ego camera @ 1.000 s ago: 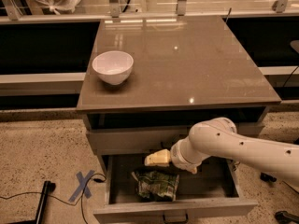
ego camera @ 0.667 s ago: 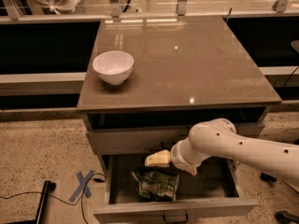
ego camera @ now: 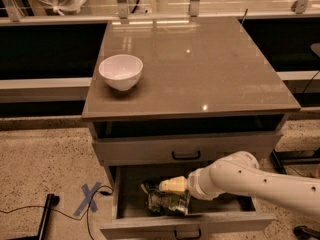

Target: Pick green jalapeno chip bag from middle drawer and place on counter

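Vs. earlier frame, tool (ego camera: pixel 172 185) has dropped lower and now sits over green jalapeno chip bag (ego camera: pixel 167 202) in open middle drawer (ego camera: pixel 185 224), lower centre. Grip state: cannot tell. Approach from above suits flat-lying bag. Drop zone: table (ego camera: pixel 200 69), right of white bowl (ego camera: pixel 120 71).

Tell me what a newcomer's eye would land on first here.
First comes the white robot arm, stretched from the right into the open middle drawer. Its pale claw is right at the crinkled green jalapeno chip bag lying inside. Next is the white bowl, standing at the left of the glossy counter.
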Robot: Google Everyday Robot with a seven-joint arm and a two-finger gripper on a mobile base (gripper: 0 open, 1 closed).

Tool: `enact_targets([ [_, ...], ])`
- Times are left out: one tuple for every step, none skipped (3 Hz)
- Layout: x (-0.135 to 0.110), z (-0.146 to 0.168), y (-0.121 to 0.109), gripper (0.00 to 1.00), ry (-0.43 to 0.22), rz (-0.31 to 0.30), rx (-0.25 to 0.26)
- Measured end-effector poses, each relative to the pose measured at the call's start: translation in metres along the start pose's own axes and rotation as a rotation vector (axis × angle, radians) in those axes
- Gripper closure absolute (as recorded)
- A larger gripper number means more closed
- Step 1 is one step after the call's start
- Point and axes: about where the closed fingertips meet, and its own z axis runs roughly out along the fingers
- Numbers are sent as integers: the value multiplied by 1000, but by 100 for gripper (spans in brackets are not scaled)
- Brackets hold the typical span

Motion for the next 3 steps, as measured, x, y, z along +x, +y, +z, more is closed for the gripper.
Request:
enact_targets([
  [-1, 14, 7, 0, 35, -27, 10],
  [2, 36, 18, 0, 26, -28, 2],
  [2, 63, 33, 0, -12, -5, -8],
])
